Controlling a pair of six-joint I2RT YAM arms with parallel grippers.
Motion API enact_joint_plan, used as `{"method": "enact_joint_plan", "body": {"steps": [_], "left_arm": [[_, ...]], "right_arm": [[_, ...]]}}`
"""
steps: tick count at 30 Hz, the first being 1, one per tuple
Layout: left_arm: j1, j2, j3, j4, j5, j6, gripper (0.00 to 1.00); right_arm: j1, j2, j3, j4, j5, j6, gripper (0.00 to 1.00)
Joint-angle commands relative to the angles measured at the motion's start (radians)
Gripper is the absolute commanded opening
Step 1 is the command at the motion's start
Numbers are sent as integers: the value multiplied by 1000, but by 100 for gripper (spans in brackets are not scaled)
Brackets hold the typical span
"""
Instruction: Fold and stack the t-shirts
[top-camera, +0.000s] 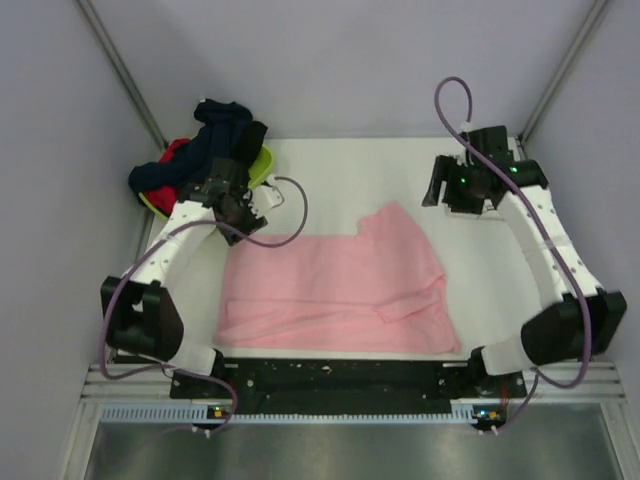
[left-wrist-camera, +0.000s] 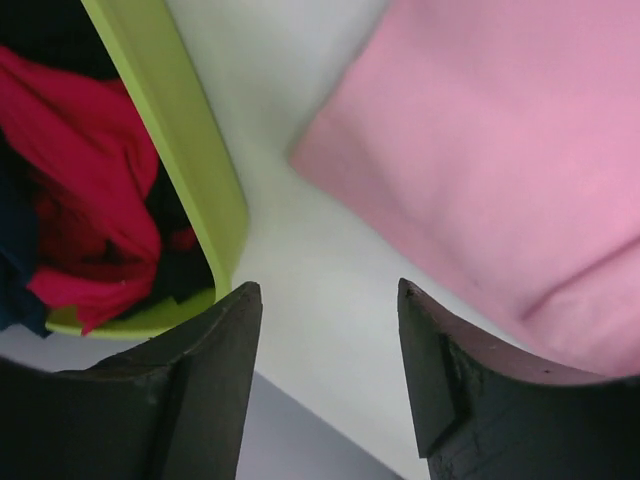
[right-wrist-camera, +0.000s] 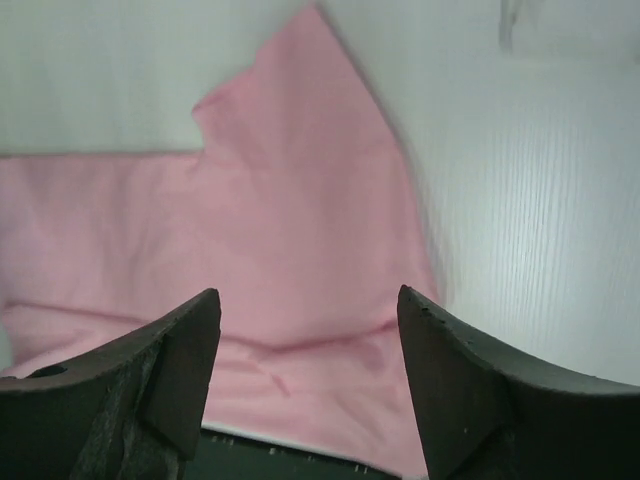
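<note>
From above, the pink shirt (top-camera: 335, 290) lies flat on the table (top-camera: 340, 170), its long axis running left to right and a peaked corner pointing to the far side. The left gripper (top-camera: 245, 212) hangs near its far-left corner, beside the green basket (top-camera: 262, 165). The right gripper (top-camera: 440, 185) is off its far-right.

Left wrist: jaws spread and empty, shirt to the right.

Right wrist: jaws spread and empty, shirt ahead.

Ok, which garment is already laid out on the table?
The light-pink t-shirt, spread on the table; the red and navy clothes sit heaped in the green basket.
</note>
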Motion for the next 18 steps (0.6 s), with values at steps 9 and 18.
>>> {"method": "enact_joint_plan", "body": {"steps": [9, 18], "left_arm": [[101, 411, 233, 199, 173, -64, 78], [127, 492, 170, 188, 220, 143, 91]], "right_arm": [[59, 894, 583, 246, 8, -242, 60], [69, 1080, 632, 161, -99, -252, 59]]}}
